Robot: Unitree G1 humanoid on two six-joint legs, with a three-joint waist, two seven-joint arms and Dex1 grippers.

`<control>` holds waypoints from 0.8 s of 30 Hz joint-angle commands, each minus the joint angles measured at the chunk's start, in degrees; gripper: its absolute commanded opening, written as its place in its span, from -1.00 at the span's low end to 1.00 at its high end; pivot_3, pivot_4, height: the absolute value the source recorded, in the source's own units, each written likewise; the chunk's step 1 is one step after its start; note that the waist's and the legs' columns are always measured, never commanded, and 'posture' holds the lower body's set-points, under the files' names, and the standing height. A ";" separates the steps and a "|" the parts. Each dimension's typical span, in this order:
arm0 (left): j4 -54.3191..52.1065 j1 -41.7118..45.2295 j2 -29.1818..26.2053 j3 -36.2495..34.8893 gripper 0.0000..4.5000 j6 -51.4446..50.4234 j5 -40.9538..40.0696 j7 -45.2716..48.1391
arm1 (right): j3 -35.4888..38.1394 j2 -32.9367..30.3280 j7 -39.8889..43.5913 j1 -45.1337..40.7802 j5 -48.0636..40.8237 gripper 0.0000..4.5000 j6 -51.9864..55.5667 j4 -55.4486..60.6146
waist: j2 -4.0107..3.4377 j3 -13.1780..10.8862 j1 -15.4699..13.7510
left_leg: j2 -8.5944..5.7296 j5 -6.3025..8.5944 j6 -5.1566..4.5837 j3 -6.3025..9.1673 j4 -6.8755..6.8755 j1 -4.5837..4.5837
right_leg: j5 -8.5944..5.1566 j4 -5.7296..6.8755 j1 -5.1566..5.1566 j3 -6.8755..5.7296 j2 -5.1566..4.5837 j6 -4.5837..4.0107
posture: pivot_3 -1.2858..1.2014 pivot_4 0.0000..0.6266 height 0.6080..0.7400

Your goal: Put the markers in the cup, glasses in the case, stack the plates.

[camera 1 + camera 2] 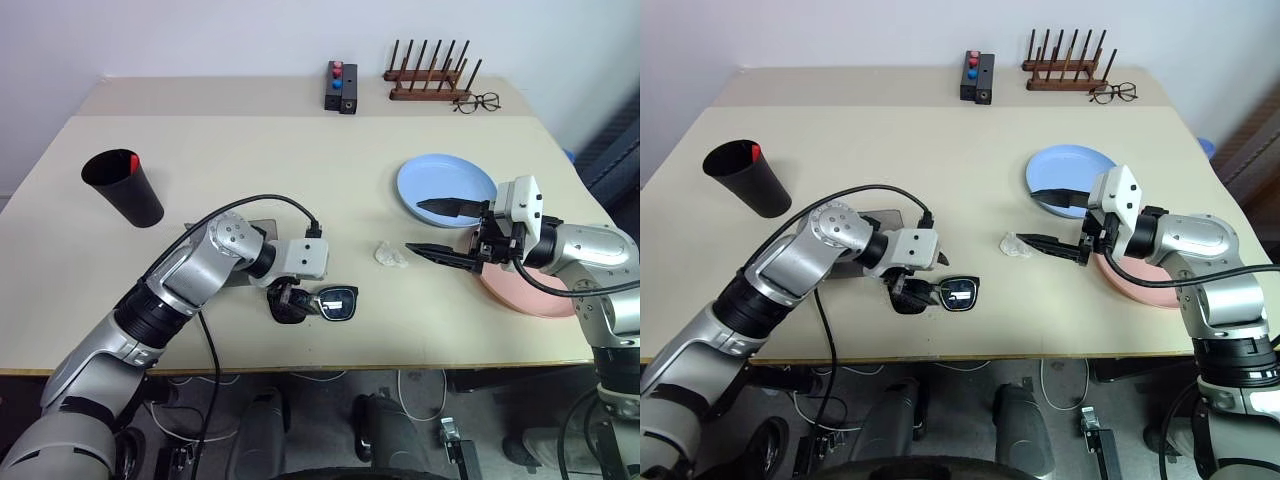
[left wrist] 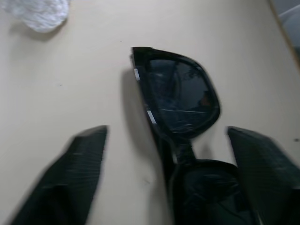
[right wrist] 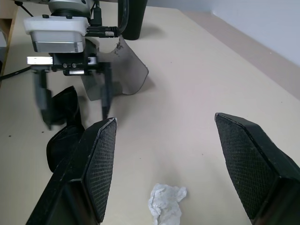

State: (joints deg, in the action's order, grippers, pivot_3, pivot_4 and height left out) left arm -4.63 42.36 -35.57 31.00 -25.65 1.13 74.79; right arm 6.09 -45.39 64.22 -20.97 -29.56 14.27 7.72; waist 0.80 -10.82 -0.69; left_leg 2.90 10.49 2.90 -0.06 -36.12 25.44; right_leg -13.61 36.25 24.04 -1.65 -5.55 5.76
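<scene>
The black glasses lie flat on the table near its front edge. My left gripper points down over their left half, open. In the left wrist view its fingers stand on either side of the glasses, with a gap on one side. The grey case lies partly hidden under my left forearm. The black cup stands at the far left with a marker's red end at its rim. My right gripper hovers open and empty beside the blue plate and the pink plate.
A crumpled white scrap lies between the two grippers. At the back edge stand a wooden peg rack, wire-framed spectacles and a black block with red and blue tops.
</scene>
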 commanded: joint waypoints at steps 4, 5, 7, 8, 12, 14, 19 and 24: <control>-2.39 -1.05 0.51 -0.06 -0.45 -2.94 -1.22 0.77 | 1.38 0.25 -0.48 -1.44 -0.77 0.52 -0.24 1.65 | 0.00 0.00 0.01 | 0.00 0.00 0.00 0.00 0.00 0.00 | 0.00 0.00 0.00 0.00 0.00 0.00 | 0.03 -0.52 1.00; -2.56 -1.03 0.47 -0.06 -0.45 -3.35 -1.38 0.91 | 1.37 0.25 -0.48 -1.46 -0.76 0.52 -0.27 1.59 | 0.00 0.00 0.00 | 0.00 0.00 0.00 0.00 0.00 0.00 | 0.00 0.00 0.00 0.00 0.00 0.00 | 0.03 -0.52 1.00; -2.44 -1.13 0.09 -0.14 -0.45 -4.12 -1.78 1.64 | 1.36 0.31 -0.48 -1.59 -0.65 0.52 -0.45 1.26 | 0.00 0.00 -0.01 | 0.00 0.00 0.00 0.00 -0.01 0.00 | 0.00 0.00 0.00 0.00 0.00 0.00 | 0.03 -0.52 1.00; -2.40 -1.16 -0.02 -0.22 -0.45 -4.57 -2.06 1.99 | 1.36 0.34 -0.48 -1.65 -0.59 0.52 -0.54 1.13 | 0.00 0.00 0.01 | 0.00 0.00 0.00 0.00 -0.01 0.00 | 0.00 0.00 0.00 0.00 0.00 0.00 | 0.03 -0.52 1.00; -1.19 -0.65 0.84 -1.55 -0.57 -4.27 -3.21 1.26 | 1.26 0.57 -0.51 -1.81 -0.46 0.52 -0.77 0.75 | 0.00 0.00 0.02 | 0.00 0.00 0.00 0.00 0.00 -0.01 | 0.00 0.00 -0.01 0.00 0.00 0.00 | 0.03 -0.52 1.00; -0.76 -0.34 1.32 -1.96 -0.83 -4.35 -3.59 1.00 | 1.23 0.66 -0.48 -1.90 -0.33 0.52 -0.90 0.54 | -0.01 0.01 -0.04 | 0.00 0.00 0.00 0.00 -0.01 0.00 | 0.00 0.00 -0.01 0.00 0.00 0.00 | 0.03 -0.52 1.00; -0.17 -0.11 1.62 -2.23 -0.99 -4.57 -3.98 0.71 | 1.28 0.77 -0.41 -1.93 -0.09 0.52 -1.16 0.30 | -0.09 0.06 -0.05 | -0.03 0.00 0.00 0.08 -0.10 -0.14 | 0.00 -0.06 -0.28 -0.02 0.00 -0.01 | 0.03 -0.52 1.00; 0.60 1.30 2.34 -3.86 -0.99 -5.87 -5.86 0.71 | 1.17 0.87 -0.39 -2.06 -0.01 0.52 -1.35 -0.03 | -0.09 0.05 -0.06 | -0.03 0.00 0.00 0.10 -0.13 -0.16 | 0.00 -0.08 -0.33 -0.02 0.00 -0.01 | 0.03 -0.52 1.00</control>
State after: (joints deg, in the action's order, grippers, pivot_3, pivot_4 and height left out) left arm -4.67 42.09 -33.21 29.05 -31.00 -4.60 77.01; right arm 6.09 -44.79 63.89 -21.65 -29.46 13.79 7.42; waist 0.71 -10.76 -0.75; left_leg 2.87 10.50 2.90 0.04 -36.24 25.29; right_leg -13.60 36.17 23.72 -1.67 -5.55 5.73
